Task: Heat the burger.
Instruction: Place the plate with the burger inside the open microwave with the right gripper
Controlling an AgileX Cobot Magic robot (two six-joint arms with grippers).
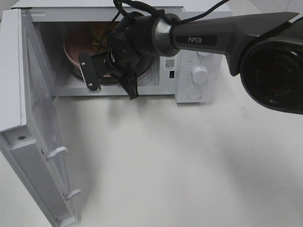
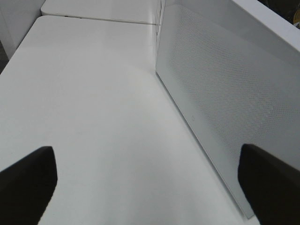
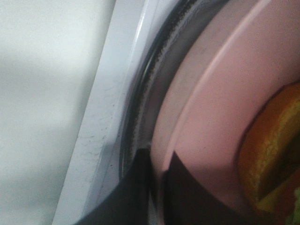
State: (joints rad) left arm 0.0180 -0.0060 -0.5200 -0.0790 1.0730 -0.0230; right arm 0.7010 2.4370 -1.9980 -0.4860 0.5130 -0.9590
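Table: a white table lies under everything and fills the near half of the high view.
Microwave: a white microwave stands at the far edge of the table, its mouth facing the camera and its controls on the right side.
Door: the door is swung wide open on the left of the high view. Two white latch hooks stick out of its inner face.
Right arm: my right arm, dark and grey, comes in from the right of the high view, crosses above the controls and enters the mouth of the microwave.
Turntable: a glass turntable sits on the oven floor, its edge just inside the white sill.
Bowl: a deep pink bowl lies tilted on the turntable.
Burger: the burger sits in the bowl, inside the microwave. From my right wrist I see only its edge: brown bun, yellow cheese and a bit of green.
Right gripper: my right gripper is closed almost fully. The bowl's rim, on the side nearest the sill, is pinched between its two dark fingers.
Left gripper: my left gripper hangs over the table, just beside the door's dotted panel. Its fingers are spread wide with nothing between them.
Knob: a round white knob sits among the controls, with a small square code label to its left in the high view.
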